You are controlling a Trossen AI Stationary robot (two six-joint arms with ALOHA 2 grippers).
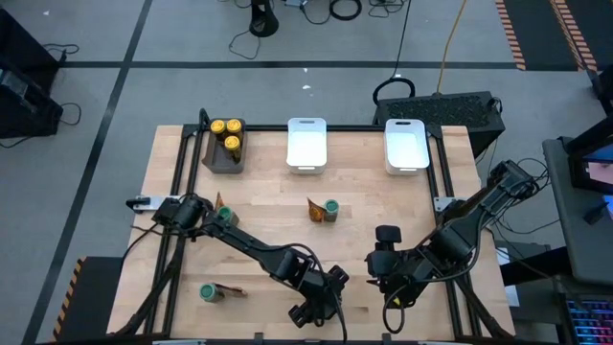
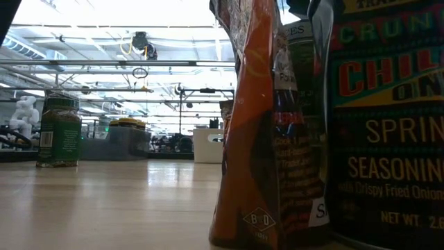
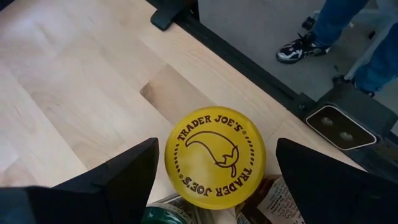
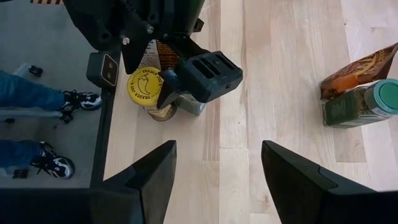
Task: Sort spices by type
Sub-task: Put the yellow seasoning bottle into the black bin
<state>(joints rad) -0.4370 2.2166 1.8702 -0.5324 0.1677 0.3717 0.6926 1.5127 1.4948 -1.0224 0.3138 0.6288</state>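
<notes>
A yellow-lidded jar stands upright near the table's near edge, with a green-lidded jar and a brown-orange packet close against it. My left gripper hangs open above them with one finger on each side of the yellow lid, a gap showing on both sides. In the right wrist view the same yellow-lidded jar sits under the left gripper. My right gripper is open over bare wood, just right of that cluster. The low view shows the packet and a labelled jar up close.
A dark tray at the far left holds three yellow-lidded jars. Two white trays sit along the far edge. Green-lidded jars with packets stand at the centre, the left and the near left. A person's shoes show beyond the near edge.
</notes>
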